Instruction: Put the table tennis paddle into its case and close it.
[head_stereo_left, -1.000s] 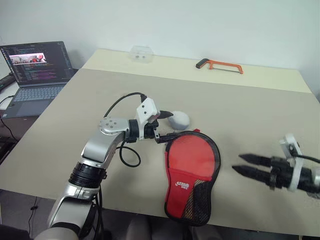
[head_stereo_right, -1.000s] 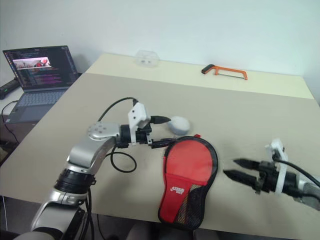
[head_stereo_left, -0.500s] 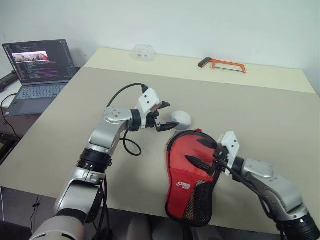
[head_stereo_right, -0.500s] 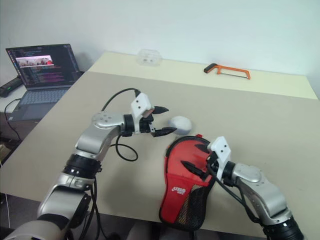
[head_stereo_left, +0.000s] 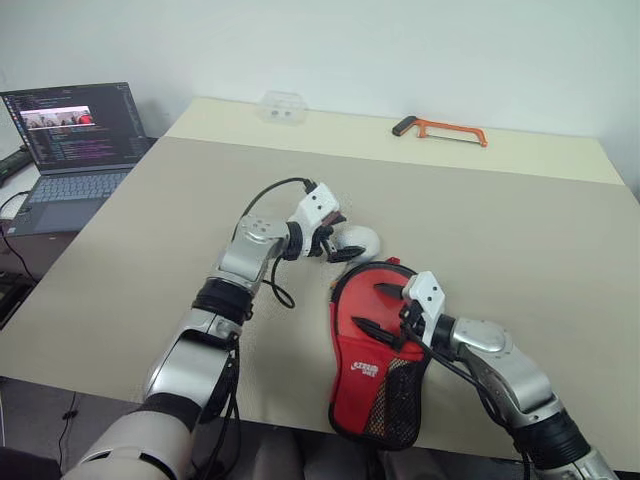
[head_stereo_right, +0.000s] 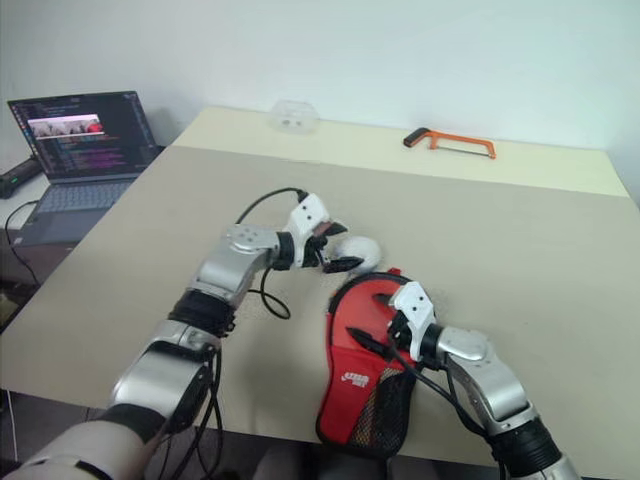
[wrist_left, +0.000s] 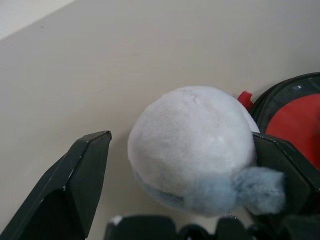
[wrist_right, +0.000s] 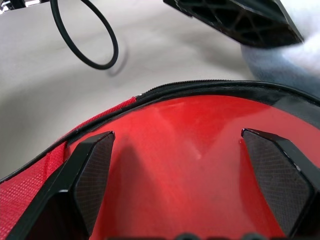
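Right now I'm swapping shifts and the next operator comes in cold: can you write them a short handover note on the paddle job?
Left gripper: jaws open, straddling a white plush ball just beyond the case's round end, not closed on it.
Right gripper: jaws open, over the red paddle face.
The case lies on the table near its front edge, round end away from the robot. The table tennis paddle's face shows inside the open round end; its handle can't be seen.
Done: paddle looks at least partly in.
Left: confirm it is fully seated, then zip the case shut.
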